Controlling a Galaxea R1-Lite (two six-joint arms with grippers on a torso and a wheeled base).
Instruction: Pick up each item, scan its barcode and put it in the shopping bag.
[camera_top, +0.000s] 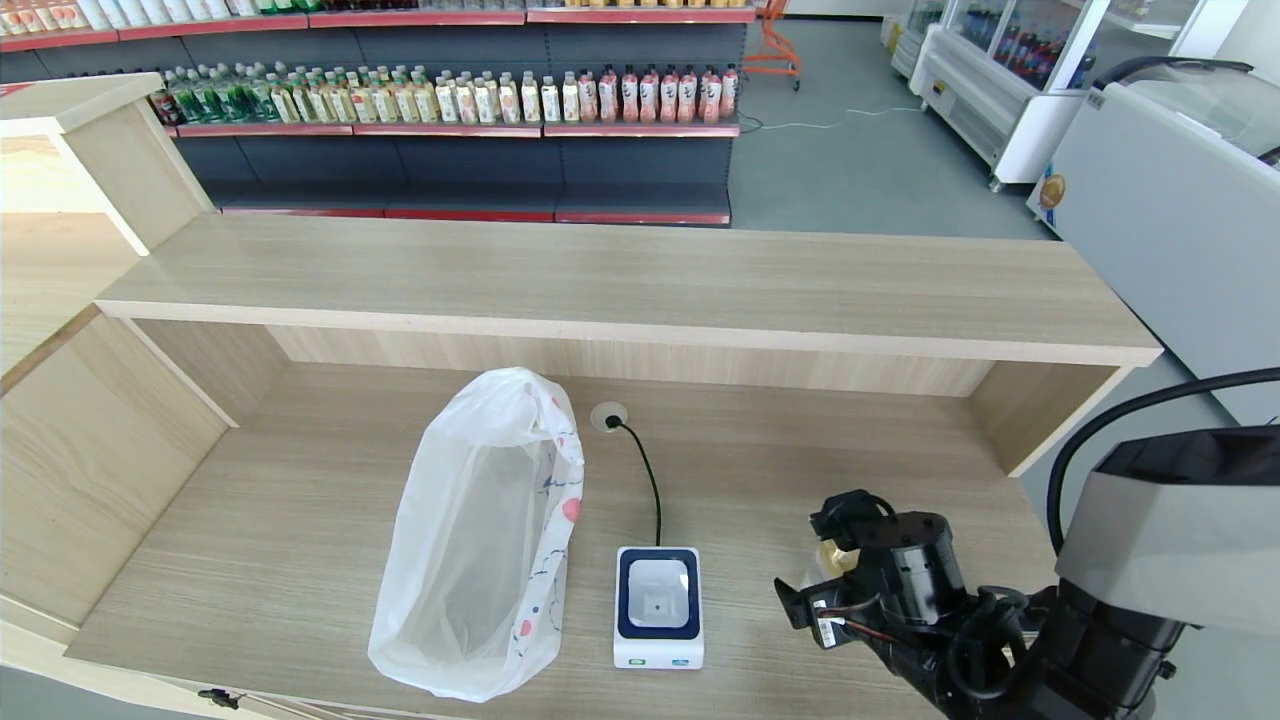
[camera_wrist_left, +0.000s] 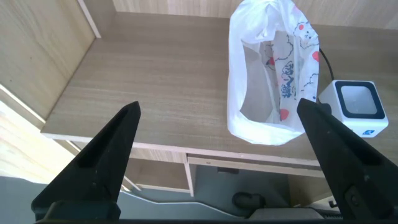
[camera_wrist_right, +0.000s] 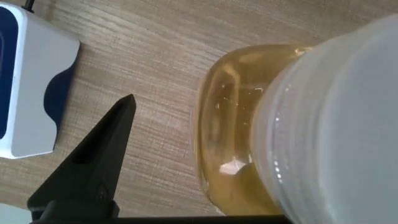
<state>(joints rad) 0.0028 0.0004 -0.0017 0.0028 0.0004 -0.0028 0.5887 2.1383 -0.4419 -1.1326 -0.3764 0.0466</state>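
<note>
A clear bottle of golden liquid (camera_top: 832, 556) with a white cap stands on the wooden counter to the right of the barcode scanner (camera_top: 658, 605). My right gripper (camera_top: 815, 560) is at the bottle, open, one finger on each side. In the right wrist view the bottle (camera_wrist_right: 249, 155) is very close, one black finger (camera_wrist_right: 87, 168) stands apart from its side, and the other finger is hidden behind the cap. The white shopping bag (camera_top: 480, 540) stands open-mouthed to the left of the scanner. My left gripper (camera_wrist_left: 219, 107) hangs open and empty over the counter's front edge, near the bag (camera_wrist_left: 273, 68).
The scanner's black cable (camera_top: 645, 470) runs back to a grommet hole (camera_top: 609, 415). A raised wooden shelf (camera_top: 620, 280) spans the back of the counter, with side walls left and right. Bare counter (camera_top: 280, 500) lies left of the bag.
</note>
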